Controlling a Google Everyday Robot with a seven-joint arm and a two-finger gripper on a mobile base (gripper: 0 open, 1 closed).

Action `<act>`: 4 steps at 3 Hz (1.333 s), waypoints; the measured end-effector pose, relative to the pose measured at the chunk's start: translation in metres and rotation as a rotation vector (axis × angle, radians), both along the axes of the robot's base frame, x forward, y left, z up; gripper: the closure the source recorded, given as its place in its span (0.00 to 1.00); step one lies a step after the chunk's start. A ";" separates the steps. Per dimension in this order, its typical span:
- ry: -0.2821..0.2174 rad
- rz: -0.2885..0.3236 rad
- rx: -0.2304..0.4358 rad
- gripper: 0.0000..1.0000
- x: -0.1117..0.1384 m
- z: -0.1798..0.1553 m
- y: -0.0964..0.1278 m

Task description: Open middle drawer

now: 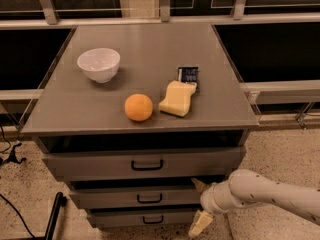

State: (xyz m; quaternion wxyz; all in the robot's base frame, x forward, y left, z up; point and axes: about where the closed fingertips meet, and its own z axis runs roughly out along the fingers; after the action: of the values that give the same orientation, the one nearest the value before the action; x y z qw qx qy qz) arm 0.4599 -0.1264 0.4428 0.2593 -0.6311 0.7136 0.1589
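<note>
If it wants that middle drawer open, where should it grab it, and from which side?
Probably the small black bar handle centred on the middle drawer front, approached straight from the front: the bar lies level, the rest is flat. The pincer is at the drawer's right end, open.
</note>
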 end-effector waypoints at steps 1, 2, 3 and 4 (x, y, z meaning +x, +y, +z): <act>-0.011 0.004 -0.032 0.00 0.004 -0.002 0.002; -0.021 0.009 -0.064 0.00 0.011 -0.002 0.005; -0.016 0.014 -0.091 0.00 0.016 -0.005 0.007; 0.019 0.009 -0.107 0.00 0.014 -0.012 0.006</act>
State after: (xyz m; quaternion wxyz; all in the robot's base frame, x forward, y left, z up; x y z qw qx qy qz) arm 0.4743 -0.1206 0.4303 0.2179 -0.6457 0.7206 0.1276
